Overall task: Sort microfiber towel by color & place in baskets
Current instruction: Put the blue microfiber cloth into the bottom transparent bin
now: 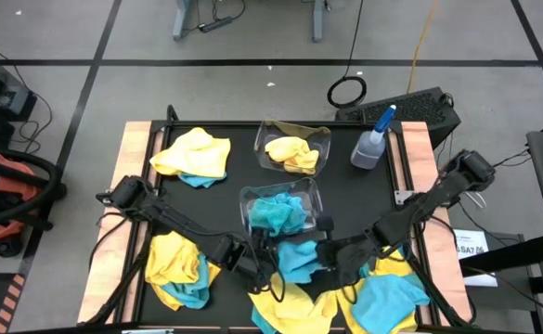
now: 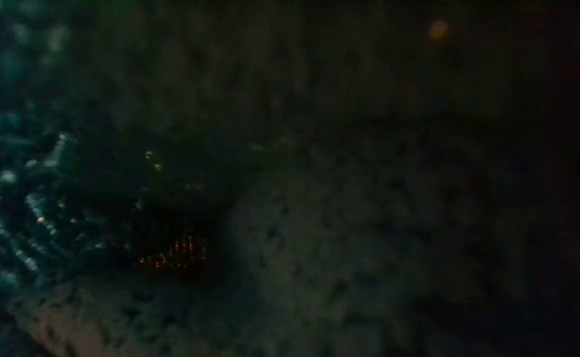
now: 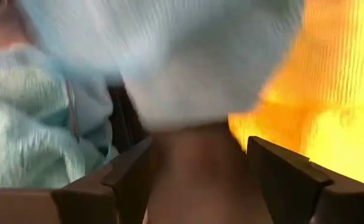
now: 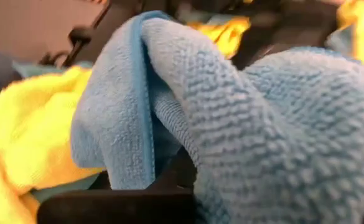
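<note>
The low view is nearly black — only dim fuzzy cloth texture pressed against the lens, nothing that can be named with certainty. From the high view, both arms meet low over the near-middle of the worktop (image 1: 141, 139), and their bodies hide much of the cloth heap beneath them, so the towels there cannot be counted exactly. Two clear baskets stand in the middle: the far basket (image 1: 319, 139) holds yellow towel (image 1: 291, 154), the near basket (image 1: 245, 199) holds turquoise towel (image 1: 278, 215). Loose piles number about four: a yellow-over-turquoise pile (image 1: 193, 154) at far left, a mixed pile (image 1: 176, 267) at near left, a yellow and turquoise heap (image 1: 290, 297) at the near edge partly cut off by the picture's border, and a turquoise pile (image 1: 387, 301) at near right. One spray bottle (image 1: 371, 144) stands at far right. The left end effector (image 1: 252, 264) sits just near of the turquoise basket; its wrist view shows what the overhead cannot — the two dark fingers (image 3: 129, 180) stand apart with bare space between them, gripping nothing, with pale blue cloth and yellow cloth blurred just ahead. The right end effector (image 1: 331, 271) is raised above the near-middle towels; its wrist view is filled by a blue towel (image 4: 231, 124) bunched up against the camera, which covers the fingertips, and the end effector is closed on that blue towel, with yellow cloth beside it.
</note>
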Robot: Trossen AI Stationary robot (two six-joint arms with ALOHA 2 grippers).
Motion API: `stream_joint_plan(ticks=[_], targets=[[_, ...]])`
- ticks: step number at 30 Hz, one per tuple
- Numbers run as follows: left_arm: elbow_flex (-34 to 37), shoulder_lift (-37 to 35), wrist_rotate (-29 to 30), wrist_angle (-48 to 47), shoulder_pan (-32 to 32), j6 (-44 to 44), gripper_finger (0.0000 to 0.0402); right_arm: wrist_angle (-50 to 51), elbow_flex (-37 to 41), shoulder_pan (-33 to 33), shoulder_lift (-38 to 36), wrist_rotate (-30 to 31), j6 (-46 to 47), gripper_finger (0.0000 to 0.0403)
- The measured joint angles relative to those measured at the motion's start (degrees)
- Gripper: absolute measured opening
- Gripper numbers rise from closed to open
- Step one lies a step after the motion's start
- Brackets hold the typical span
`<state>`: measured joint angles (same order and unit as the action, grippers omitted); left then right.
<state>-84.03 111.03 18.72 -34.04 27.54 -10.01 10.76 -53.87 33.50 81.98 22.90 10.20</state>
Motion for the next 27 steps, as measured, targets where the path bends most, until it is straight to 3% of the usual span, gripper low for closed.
stream_joint_plan(ticks=[15, 21, 27], targets=[[0.0, -4.73, 6.34, -7.69, 4.17, -4.73, 0.0261, 0.54, -0.07, -2.4, -11.77, 11.57, -9.37, 0.0], [0.0, -5.24, 6.62, -10.69, 7.18, -4.8, 0.0261, 0.75, -0.07, -8.18, -11.96, 11.01, -11.15, 0.0], [0.0, -5.23, 6.8, -12.14, 8.41, -7.95, 0.0261, 0.78, -0.07, -16.73, -11.56, 3.11, -11.45, 0.0]])
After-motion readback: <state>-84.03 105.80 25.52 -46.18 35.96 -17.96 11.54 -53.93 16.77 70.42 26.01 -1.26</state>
